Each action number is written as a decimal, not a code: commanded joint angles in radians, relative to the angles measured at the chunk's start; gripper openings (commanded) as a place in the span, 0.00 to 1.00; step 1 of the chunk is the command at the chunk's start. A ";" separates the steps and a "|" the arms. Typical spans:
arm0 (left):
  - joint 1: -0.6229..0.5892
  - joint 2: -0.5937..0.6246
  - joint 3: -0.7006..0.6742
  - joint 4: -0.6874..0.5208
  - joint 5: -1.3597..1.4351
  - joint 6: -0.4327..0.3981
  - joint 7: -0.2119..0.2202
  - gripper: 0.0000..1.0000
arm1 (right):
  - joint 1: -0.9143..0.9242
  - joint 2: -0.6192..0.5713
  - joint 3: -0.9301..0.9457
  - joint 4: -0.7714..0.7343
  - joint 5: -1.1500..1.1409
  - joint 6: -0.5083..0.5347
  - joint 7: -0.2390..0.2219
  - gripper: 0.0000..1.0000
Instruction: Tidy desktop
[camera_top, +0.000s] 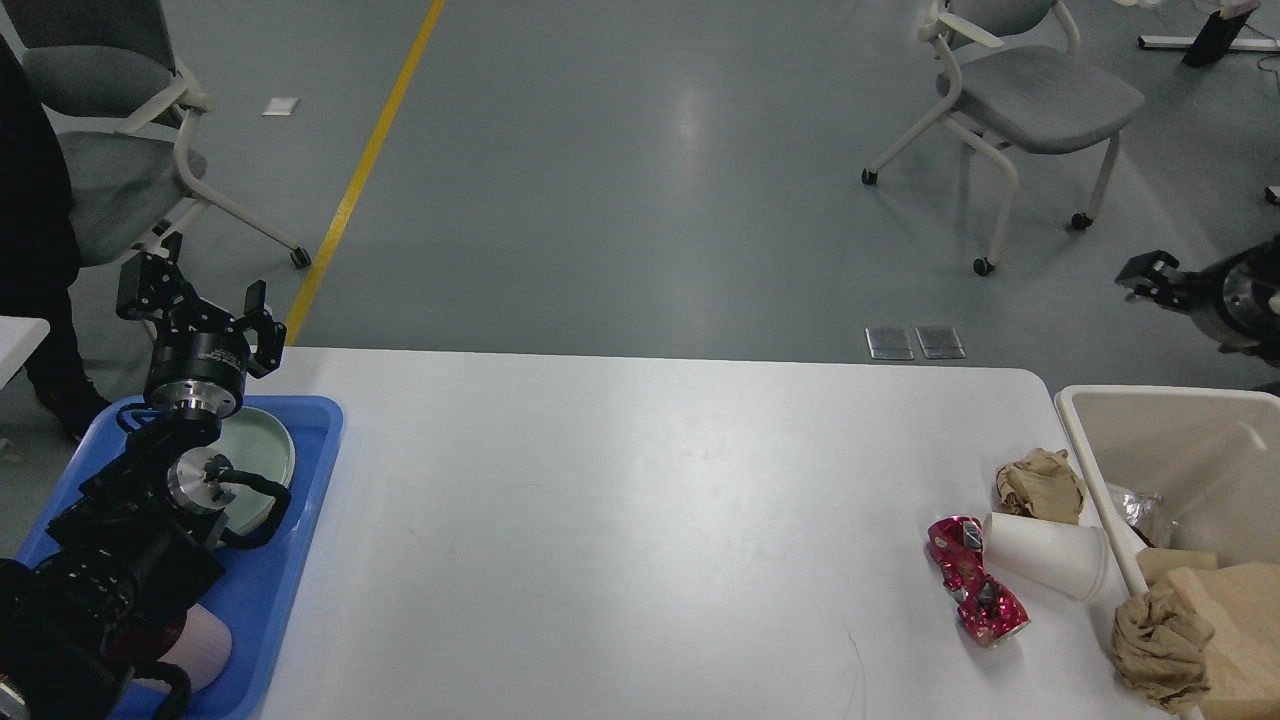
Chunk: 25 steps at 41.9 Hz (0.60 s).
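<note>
The white desktop (640, 520) fills the lower part of the head view. Near its right end lie a crushed red can (975, 585), a white paper cup (1045, 555) on its side touching the can, and a crumpled brown paper ball (1040, 485). My left gripper (200, 300) stands open and empty above the far end of the blue tray (300, 520). My right gripper (1150, 277) shows small and dark at the right edge, beyond the beige bin (1085, 450); its fingers cannot be told apart.
The tray holds a pale green plate (262, 450) and a pink item (205, 650) partly under my left arm. The bin holds crumpled brown paper (1190, 620) and foil (1140, 503). Chairs (1020, 90) stand on the floor beyond the table.
</note>
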 joint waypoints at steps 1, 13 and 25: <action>0.000 0.000 0.000 0.000 0.000 0.000 0.000 0.97 | 0.236 0.048 -0.052 0.118 0.002 0.128 0.001 1.00; 0.000 0.000 0.000 0.000 0.000 0.000 0.000 0.97 | 0.480 0.143 -0.108 0.288 0.006 0.532 0.005 1.00; 0.000 0.000 0.000 0.000 0.000 0.000 0.000 0.97 | 0.203 0.073 -0.165 0.256 -0.038 0.564 -0.002 1.00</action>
